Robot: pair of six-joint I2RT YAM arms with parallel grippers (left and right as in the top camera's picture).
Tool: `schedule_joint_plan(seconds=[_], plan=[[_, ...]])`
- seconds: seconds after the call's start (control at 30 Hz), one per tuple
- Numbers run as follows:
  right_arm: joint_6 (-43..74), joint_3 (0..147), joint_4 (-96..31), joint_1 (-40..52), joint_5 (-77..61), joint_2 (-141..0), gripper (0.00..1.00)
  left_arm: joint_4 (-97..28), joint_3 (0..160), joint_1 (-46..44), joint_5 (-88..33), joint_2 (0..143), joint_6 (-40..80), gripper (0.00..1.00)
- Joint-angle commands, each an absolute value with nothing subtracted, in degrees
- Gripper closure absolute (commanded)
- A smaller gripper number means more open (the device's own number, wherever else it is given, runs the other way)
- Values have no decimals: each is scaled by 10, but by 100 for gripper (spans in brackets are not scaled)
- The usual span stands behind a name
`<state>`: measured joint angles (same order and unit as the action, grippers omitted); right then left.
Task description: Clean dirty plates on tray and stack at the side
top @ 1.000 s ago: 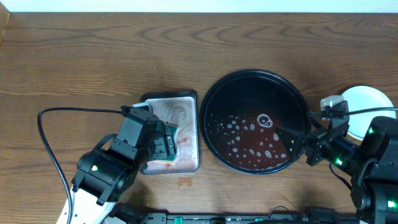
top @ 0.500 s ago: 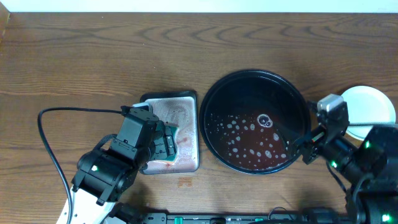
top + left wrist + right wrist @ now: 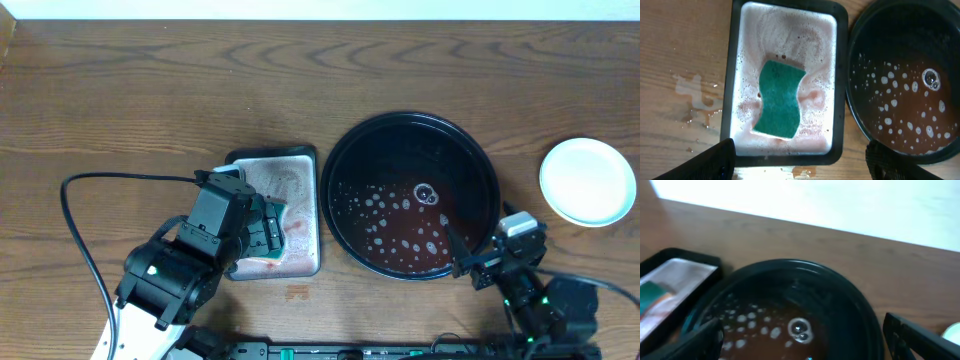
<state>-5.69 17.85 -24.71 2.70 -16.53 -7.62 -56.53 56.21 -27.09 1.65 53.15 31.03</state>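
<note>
L gripper (image 3: 800,142) hangs over the pan (image 3: 300,160), jaws spread wide, nothing btwn them. Its fingers (image 3: 715,160) show at the bottom corners of the left wrist view, either side of the pan's near end. Sponge (image 3: 779,99), green, lies flat mid-pan in pinkish foamy water and touches neither finger. Pan sits just left of the tray (image 3: 345,150), rims nearly touching. Small wet splashes (image 3: 695,100) mark the table (image 3: 150,90) left of the pan.

Tray is black, round and glossy, centre-right on the table. It holds a shallow pool of reddish-brown water (image 3: 400,225) w/ white foam spots and one ringed bubble (image 3: 426,193).

R gripper (image 3: 804,320) sits at the tray's near-right rim, jaws wide apart and empty. In the right wrist view its fingers frame the tray from the bottom corners, pointing across it toward the table's far edge.

Plates (image 3: 588,181): white, round, top face looks clean. They rest on bare wood right of the tray, apart from it and clear of both grippers. From above only one disc shows, so can't tell how many are stacked.

Black cable (image 3: 100,180) loops from the L arm across the table's left part.
</note>
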Motion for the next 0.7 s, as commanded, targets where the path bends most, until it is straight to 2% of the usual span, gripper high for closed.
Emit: schedule_joint_plan(seconds=[0.0, 0.4, 0.67], plan=[[-65, 128, -219, 26, -135, -27, 1, -566, 566, -269, 17, 532, 305, 17], [-65, 3, -26, 26, -135, -3, 1, -566, 566, -269, 17, 532, 305, 17], [-65, 3, -28, 27, -136, -3, 1, -566, 566, -269, 17, 532, 305, 16]])
